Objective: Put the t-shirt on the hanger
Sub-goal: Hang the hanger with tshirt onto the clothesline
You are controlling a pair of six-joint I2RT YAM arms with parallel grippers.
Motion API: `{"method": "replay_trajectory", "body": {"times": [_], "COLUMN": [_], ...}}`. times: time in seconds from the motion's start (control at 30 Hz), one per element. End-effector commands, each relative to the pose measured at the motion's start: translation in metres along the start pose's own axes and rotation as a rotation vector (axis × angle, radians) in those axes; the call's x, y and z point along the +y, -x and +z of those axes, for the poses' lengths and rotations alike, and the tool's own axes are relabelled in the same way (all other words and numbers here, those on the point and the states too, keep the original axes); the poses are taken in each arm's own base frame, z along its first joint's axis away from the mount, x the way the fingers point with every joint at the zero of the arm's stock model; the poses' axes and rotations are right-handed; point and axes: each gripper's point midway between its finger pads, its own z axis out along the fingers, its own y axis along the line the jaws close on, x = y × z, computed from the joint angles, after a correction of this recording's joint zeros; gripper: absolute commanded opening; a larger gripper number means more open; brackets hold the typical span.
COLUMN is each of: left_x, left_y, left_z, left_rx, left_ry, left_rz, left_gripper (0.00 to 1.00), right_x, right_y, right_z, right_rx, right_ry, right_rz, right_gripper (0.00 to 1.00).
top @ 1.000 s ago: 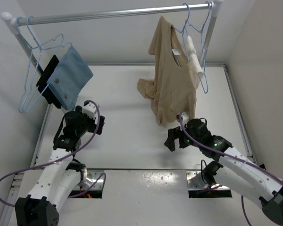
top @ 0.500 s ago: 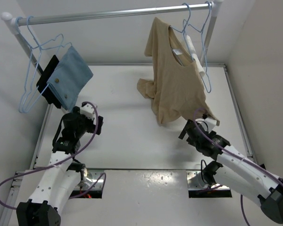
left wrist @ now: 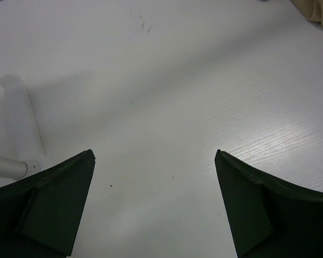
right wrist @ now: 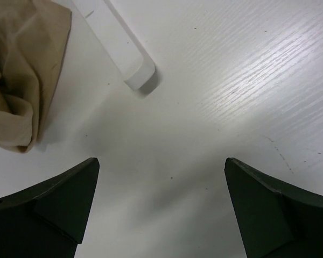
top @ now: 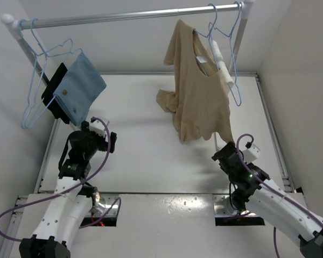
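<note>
- Both arms sit low near the bottom of the overhead view. The left gripper has its fingers spread wide over bare table, with nothing between them.
- The right gripper is just as released. The wrist view shows tabletop, part of the t-shirt and a white bar ahead of it.
- The t-shirt hangs in the upper right of the overhead frame, draped on the hanger, which hooks over the rail.
- Its long axis runs top to bottom, collar up by the rail and hem down at mid-frame toward the arms. The hem looks bunched on the table, at the upper left of the right wrist view.
- 1 sleeve sags out to the left, so the shirt sits lopsided. I cannot tell whether both shoulders are on the wire.
- My read is that the hanging step is essentially made and both arms are clear of it.
- If the next move is anything, it is a light tug by the right arm to square the collar on the hanger, without knocking the white towel just beside it.
</note>
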Motion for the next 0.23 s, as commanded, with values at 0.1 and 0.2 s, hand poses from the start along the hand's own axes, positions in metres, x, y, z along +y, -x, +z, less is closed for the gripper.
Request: {"method": "replay_trajectory", "body": {"times": [0.1, 0.2], "left_x": [0.0054, 0.0054], "left_y": [0.0090, 0.0090], "left_z": [-0.0005, -0.0005], "left_rx": [-0.040, -0.040], "left_ry": [0.025, 0.025], "left_rz": [-0.017, -0.017], "left_gripper": [1.00, 1.00], "right_x": [0.0150, 0.0194], "right_y": [0.0190, 0.0184], "right_z": [-0.0051, -0.0054], "right_rx": [-0.043, -0.034], "right_ry": [-0.036, -0.046], "right_rz": [0.019, -0.001], "right_gripper": [1.00, 1.00]}}
